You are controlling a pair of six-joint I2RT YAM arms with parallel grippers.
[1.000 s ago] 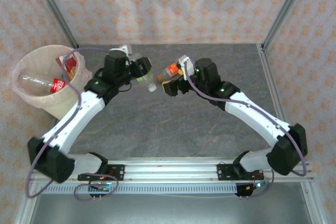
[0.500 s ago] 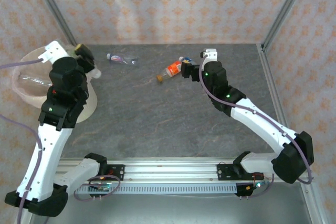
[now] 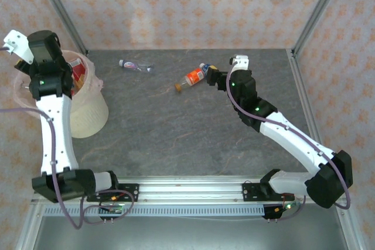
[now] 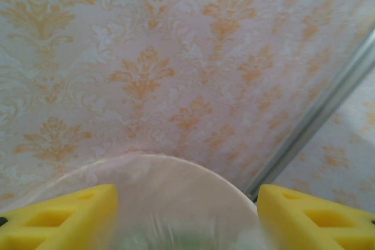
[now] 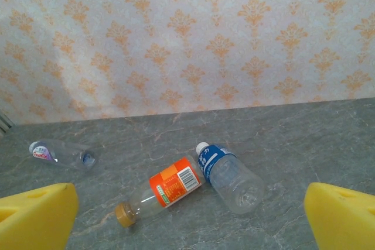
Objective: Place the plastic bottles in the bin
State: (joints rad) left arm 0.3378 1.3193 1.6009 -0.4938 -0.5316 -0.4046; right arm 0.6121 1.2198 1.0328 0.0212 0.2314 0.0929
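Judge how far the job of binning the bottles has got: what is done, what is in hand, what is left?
Done: red-labelled bottles lie in the bin. In hand: the left gripper, raised by the bin, appears to hold a clear bottle between its fingers. Left: three on the table, an orange-labelled bottle, a blue-labelled bottle beside it and a small bottle farther left; the open right gripper faces them.

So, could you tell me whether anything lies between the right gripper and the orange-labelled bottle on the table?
Nothing visible does: the open right gripper looks straight at the orange-labelled bottle across bare table. The blue-labelled bottle lies close beside it, so closing jaws might catch it too.
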